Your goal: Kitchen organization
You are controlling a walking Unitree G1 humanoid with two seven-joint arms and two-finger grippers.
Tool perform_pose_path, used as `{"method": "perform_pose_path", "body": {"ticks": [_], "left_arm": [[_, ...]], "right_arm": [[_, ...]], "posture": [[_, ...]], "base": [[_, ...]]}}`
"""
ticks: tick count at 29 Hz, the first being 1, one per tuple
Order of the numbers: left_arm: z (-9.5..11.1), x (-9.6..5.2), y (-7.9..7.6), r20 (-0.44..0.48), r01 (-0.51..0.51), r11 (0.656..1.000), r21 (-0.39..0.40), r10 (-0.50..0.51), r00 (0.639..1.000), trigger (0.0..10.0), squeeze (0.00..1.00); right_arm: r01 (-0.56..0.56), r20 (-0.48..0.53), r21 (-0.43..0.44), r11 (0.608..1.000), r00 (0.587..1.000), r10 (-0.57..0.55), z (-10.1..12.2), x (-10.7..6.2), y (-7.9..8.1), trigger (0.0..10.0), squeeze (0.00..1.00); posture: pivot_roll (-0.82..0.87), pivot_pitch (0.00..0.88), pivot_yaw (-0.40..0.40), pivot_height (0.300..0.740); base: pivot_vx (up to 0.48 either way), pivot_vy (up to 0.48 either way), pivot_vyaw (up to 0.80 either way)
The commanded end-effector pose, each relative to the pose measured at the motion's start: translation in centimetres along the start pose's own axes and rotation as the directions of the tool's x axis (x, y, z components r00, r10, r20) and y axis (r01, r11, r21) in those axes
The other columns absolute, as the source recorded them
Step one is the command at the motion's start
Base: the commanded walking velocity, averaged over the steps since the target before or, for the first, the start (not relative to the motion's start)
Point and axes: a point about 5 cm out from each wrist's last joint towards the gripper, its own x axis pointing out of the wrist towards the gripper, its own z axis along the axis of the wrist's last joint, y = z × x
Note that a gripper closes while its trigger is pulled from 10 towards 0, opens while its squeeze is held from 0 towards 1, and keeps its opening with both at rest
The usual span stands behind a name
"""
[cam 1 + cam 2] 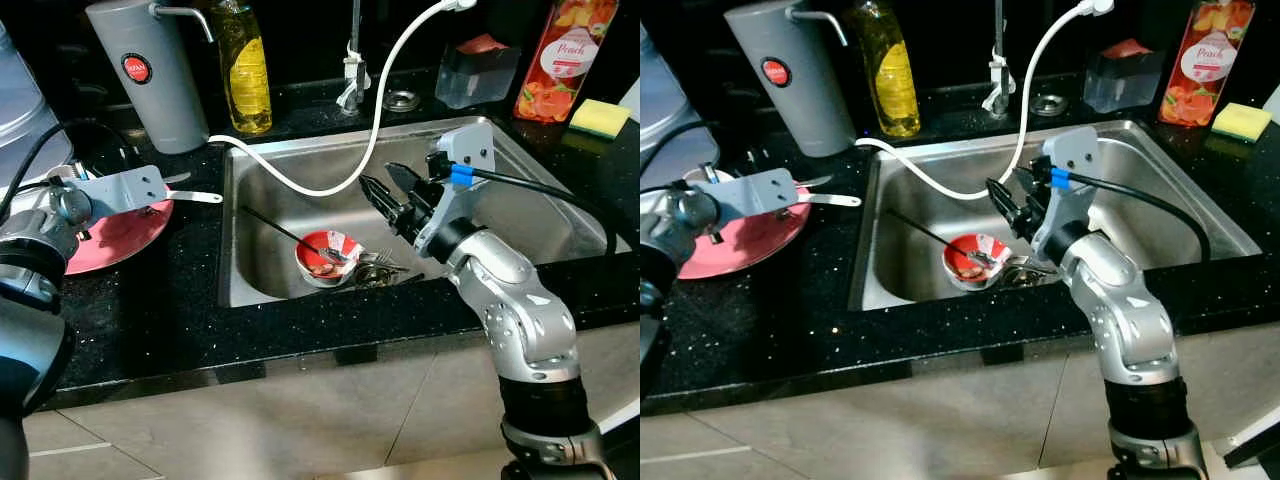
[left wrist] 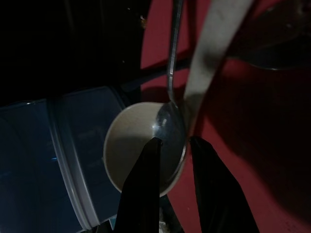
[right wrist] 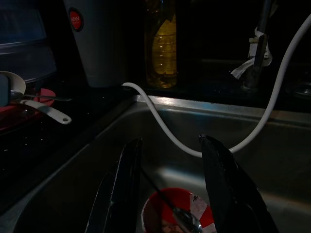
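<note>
Right gripper [image 1: 385, 190], fingers apart & empty, hovers over sink [image 1: 520, 215]; lower straight onto red bowl [image 1: 328, 255], avoid white hose [image 1: 330, 188].

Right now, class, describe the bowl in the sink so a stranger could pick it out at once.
Find the steel sink set in the black counter. On its floor, beside loose cutlery, sits the bowl: red and white, with a long dark-handled utensil resting in it.

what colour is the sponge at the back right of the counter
Yellow. The sponge shows best in the left eye view, beside the peach bottle.
</note>
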Motion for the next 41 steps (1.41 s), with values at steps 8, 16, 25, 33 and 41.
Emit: {"method": "perform_pose_path", "body": {"ticks": [8,16,25,33,41], "left_arm": [[-0.7,0.0,0.0,-0.033,-0.012,0.999,0.051,0.014,0.999,10.0,0.0],[-1.2,0.0,0.1,-0.058,-0.069,0.993,0.091,0.074,0.996,10.0,0.0],[-0.9,-0.2,1.2,-0.043,-0.152,0.983,0.098,0.157,0.987,0.0,0.0],[0.2,-0.5,2.5,0.024,-0.23,0.972,0.044,0.229,0.973,0.0,0.0],[5.9,-1.9,4.7,0.34,-0.313,0.931,-0.186,0.36,0.869,10.0,0.0]], "right_arm": [[0.045,0.006,0.024,0.999,0.999,-0.045,-0.1,-0.4,-0.2,10.0,0.0],[0.109,0.074,0.06,0.992,0.991,-0.113,0.8,-0.2,-0.7,10.0,0.0],[0.125,0.069,0.064,0.99,0.989,-0.129,0.7,-0.3,-1.0,10.0,0.0],[0.131,0.068,0.064,0.989,0.988,-0.135,0.6,0.0,-1.2,10.0,0.0],[0.128,0.073,0.061,0.99,0.988,-0.132,0.8,0.2,-1.4,10.0,0.0]], "posture": [[0.05,0.098,0.109,0.74],[0.06,0.11,0.113,0.74],[0.06,0.107,0.109,0.74],[0.06,0.08,0.102,0.74],[0.05,0.062,0.076,0.74]], "base": [[0.0,0.0,0.0],[0.0,0.0,0.0],[0.0,0.0,0.0],[0.0,0.0,0.0],[0.0,0.0,0.0]]}}
